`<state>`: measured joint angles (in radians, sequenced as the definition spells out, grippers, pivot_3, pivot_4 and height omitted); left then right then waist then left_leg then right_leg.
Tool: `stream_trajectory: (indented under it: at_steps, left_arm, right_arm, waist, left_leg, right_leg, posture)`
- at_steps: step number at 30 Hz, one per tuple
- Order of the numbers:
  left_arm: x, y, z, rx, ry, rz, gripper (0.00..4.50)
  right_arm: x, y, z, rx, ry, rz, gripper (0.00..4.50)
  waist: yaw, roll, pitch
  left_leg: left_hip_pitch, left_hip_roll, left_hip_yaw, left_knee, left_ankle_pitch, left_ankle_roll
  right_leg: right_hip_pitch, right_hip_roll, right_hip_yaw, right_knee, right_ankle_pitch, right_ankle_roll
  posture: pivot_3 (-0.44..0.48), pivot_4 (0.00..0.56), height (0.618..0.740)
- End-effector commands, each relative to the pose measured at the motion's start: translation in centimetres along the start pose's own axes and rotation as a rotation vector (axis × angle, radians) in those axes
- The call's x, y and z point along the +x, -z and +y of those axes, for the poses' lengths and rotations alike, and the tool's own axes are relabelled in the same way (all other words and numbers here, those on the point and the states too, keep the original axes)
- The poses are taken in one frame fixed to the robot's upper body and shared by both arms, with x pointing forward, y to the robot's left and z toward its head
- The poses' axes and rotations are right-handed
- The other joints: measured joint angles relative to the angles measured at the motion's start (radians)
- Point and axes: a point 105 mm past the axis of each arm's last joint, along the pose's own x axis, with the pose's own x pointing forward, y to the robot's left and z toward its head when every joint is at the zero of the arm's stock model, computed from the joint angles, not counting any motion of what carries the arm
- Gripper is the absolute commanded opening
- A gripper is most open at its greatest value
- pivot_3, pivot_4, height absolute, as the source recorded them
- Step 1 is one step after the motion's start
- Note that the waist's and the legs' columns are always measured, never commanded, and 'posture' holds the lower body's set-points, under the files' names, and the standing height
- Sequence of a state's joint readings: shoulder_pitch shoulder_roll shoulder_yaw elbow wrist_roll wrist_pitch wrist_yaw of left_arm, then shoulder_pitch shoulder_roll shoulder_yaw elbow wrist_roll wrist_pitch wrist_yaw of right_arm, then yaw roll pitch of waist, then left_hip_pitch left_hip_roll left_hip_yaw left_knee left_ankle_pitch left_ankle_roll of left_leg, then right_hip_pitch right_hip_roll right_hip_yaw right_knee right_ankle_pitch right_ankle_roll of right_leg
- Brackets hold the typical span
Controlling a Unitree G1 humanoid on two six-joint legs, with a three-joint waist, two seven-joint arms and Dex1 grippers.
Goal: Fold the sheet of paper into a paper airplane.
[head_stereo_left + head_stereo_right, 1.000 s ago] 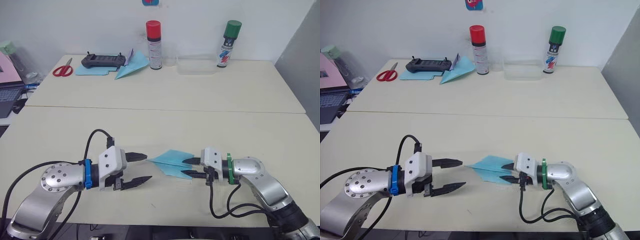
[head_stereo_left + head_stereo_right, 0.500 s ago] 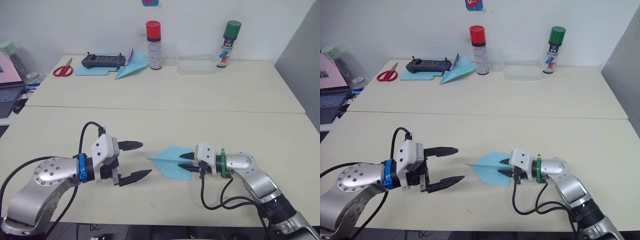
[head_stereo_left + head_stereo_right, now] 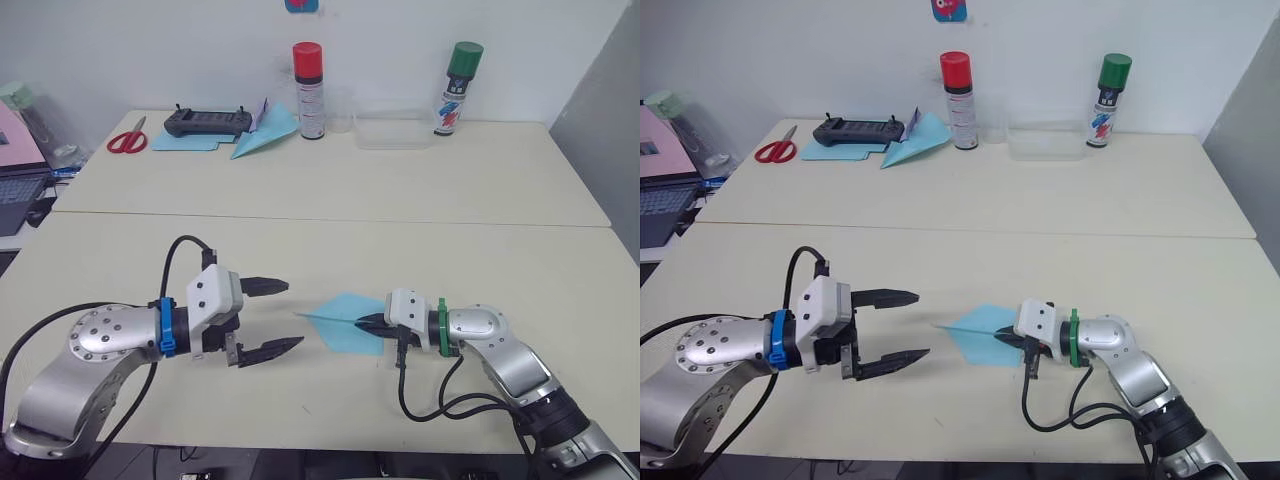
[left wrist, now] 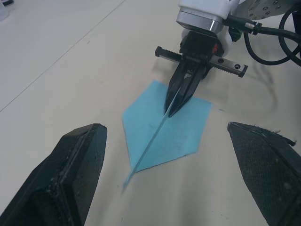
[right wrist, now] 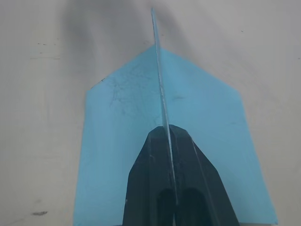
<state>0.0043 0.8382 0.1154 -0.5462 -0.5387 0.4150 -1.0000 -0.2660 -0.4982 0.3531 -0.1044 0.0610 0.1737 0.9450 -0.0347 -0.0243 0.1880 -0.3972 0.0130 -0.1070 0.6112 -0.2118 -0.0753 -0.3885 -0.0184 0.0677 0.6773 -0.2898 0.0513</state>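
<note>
**Right gripper pinching the plane's ridge**

The paper airplane (image 3: pixel 345 324) is sitting on the near table (image 3: pixel 300 250), light-blue and thin, wings lying flat and the centre ridge standing upright. The right gripper (image 3: pixel 370 324) is clamping that ridge at the tail end, its black fingers (image 5: pixel 155 188) pressing together with the paper edge running between them. The nose is pointing at the left gripper (image 3: pixel 268 318), which is hovering just beside it with fingers spread wide, not touching anything. The right wrist view is showing faint creases on the wings; the left wrist view is showing the rough, grainy pads (image 4: pixel 77 160). Far back, a red-capped spray can (image 3: pixel 308 88) and green-capped spray can (image 3: pixel 455 86) are standing.
</note>
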Motion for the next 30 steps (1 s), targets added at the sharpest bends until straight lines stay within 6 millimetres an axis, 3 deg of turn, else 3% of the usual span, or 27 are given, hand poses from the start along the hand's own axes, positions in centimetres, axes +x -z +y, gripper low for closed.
stream_trajectory:
  at_steps: [1, 5, 8, 11, 16, 19, 25, 28, 30]
  left_arm:
    - [0.1, -0.4, 0.3, 0.029, -0.005, -0.020, 4.50]
    - [0.5, -1.1, 0.4, 0.015, 0.037, -0.024, 4.50]
    - [1.6, -3.9, 0.9, 0.034, 0.118, -0.057, 4.50]
    - [2.3, -5.4, 1.6, 0.050, 0.138, -0.074, 4.50]
    - [4.6, -6.4, 3.2, 0.109, 0.165, -0.091, 4.50]
    - [5.3, -5.9, 3.1, 0.134, 0.198, -0.069, 4.50]
    - [5.4, -6.5, 3.3, 0.128, 0.218, -0.087, 4.50]
    - [5.6, -6.3, 3.6, 0.140, 0.208, -0.083, 4.50]
    - [5.7, -6.3, 3.6, 0.137, 0.205, -0.086, 4.50]
  right_arm:
    - [-1.4, -0.3, -1.5, 0.015, 0.110, -0.011, 0.04]
    - [-4.0, -0.5, -3.0, 0.106, 0.279, -0.038, 0.04]
    - [-7.4, -0.4, -3.6, 0.216, 0.528, -0.035, 0.04]
    - [-9.3, -0.1, -3.5, 0.285, 0.673, -0.016, 0.04]
    - [-14.5, 4.5, -3.4, 0.467, 1.061, 0.152, 0.04]
    - [-15.0, 5.9, -3.1, 0.517, 1.108, 0.212, 0.04]
    - [-15.7, 6.1, -3.5, 0.598, 1.193, 0.186, 0.04]
    - [-14.9, 5.2, -3.6, 0.598, 1.141, 0.137, 0.64]
    - [-14.7, 4.9, -3.7, 0.581, 1.119, 0.131, 1.36]
  waist:
    - [0.001, 0.000, 0.000]
    - [0.005, 0.000, 0.000]
    - [0.012, 0.000, 0.000]
    - [0.005, 0.000, 0.000]
    - [-0.004, 0.001, -0.001]
    - [-0.012, 0.001, -0.001]
    - [-0.016, 0.001, -0.001]
    - [-0.016, 0.001, -0.001]
    - [-0.016, 0.001, -0.001]
  left_leg:
    - [0.000, 0.000, 0.000, 0.000, 0.000, 0.000]
    - [0.000, 0.000, 0.000, 0.001, 0.000, 0.000]
    - [-0.002, -0.001, -0.002, 0.002, 0.000, 0.000]
    - [-0.002, -0.001, -0.003, 0.002, 0.000, 0.000]
    - [0.000, -0.001, -0.001, 0.002, 0.000, 0.000]
    - [0.001, -0.001, 0.000, 0.002, 0.000, 0.000]
    - [0.000, -0.001, 0.000, 0.002, 0.000, 0.000]
    - [0.000, -0.001, 0.001, 0.002, 0.000, 0.000]
    - [0.000, -0.001, 0.001, 0.002, 0.000, 0.000]
  right_leg:
    - [0.000, 0.000, 0.000, 0.000, 0.000, 0.000]
    - [0.000, 0.000, 0.000, 0.001, 0.000, 0.000]
    - [0.000, 0.000, -0.002, 0.001, 0.000, 0.000]
    - [0.000, 0.000, -0.002, 0.002, 0.000, 0.000]
    - [0.000, 0.000, 0.000, 0.002, 0.000, 0.000]
    - [0.000, 0.001, 0.001, 0.003, 0.000, 0.000]
    - [0.000, 0.001, 0.001, 0.003, 0.000, 0.000]
    - [0.000, 0.000, 0.002, 0.002, 0.000, 0.000]
    - [0.000, 0.001, 0.001, 0.002, 0.000, 0.000]
  posture:
    - [0.000, 0.150, 0.740]
    - [0.000, 0.150, 0.740]
    - [0.000, 0.150, 0.740]
    - [0.000, 0.150, 0.740]
    - [0.000, 0.150, 0.740]
    - [0.000, 0.150, 0.740]
    - [0.000, 0.150, 0.740]
    - [0.000, 0.150, 0.740]
    - [0.000, 0.150, 0.740]
